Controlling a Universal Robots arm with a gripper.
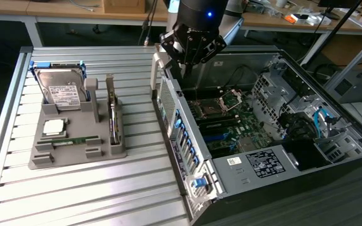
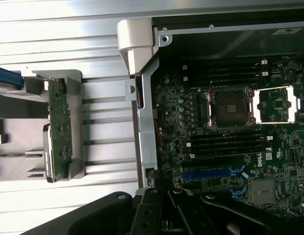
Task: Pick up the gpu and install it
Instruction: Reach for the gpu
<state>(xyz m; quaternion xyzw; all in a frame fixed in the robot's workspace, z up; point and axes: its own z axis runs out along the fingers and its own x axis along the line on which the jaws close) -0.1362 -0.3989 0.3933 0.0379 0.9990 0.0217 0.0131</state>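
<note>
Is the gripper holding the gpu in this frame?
No, the gpu stands on edge in the gray holder, while the gripper hangs apart from it over the computer case.

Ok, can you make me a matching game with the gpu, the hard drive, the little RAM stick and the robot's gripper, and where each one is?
Things:
1. gpu
2. hard drive
3. RAM stick
4. gripper

Places or states:
A. standing between the small, low holders of the grey tray
B. standing on its edge in a tray slot
C. shut, above the side wall of the open computer case
D. white label showing, blue rails beside it

Pairs: 1-B, 2-D, 3-A, 4-C.
</note>
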